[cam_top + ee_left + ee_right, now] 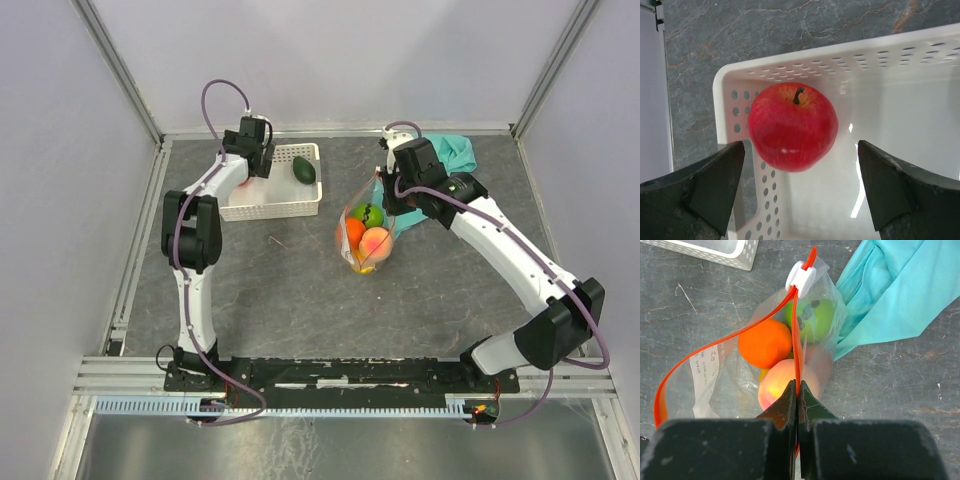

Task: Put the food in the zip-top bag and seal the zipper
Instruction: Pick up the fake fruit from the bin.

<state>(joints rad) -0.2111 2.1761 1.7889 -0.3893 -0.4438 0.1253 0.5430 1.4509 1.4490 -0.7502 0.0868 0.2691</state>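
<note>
The clear zip-top bag (362, 238) stands mid-table with its mouth open. It holds an orange fruit (765, 342), a peach (780, 385), a green fruit (812, 320) and something yellow. My right gripper (798, 390) is shut on the red-orange zipper (796, 340), holding the mouth edge up below the white slider (801, 277). It also shows in the top view (388, 193). My left gripper (800, 190) is open above a red apple (792, 127) in the white basket's corner (840, 50). A dark green fruit (304, 170) lies at the basket's right end.
The white perforated basket (285, 207) stands at the back left. A teal cloth (455, 155) lies bunched behind the right arm, touching the bag's right side in the right wrist view (890, 295). Grey walls enclose the table.
</note>
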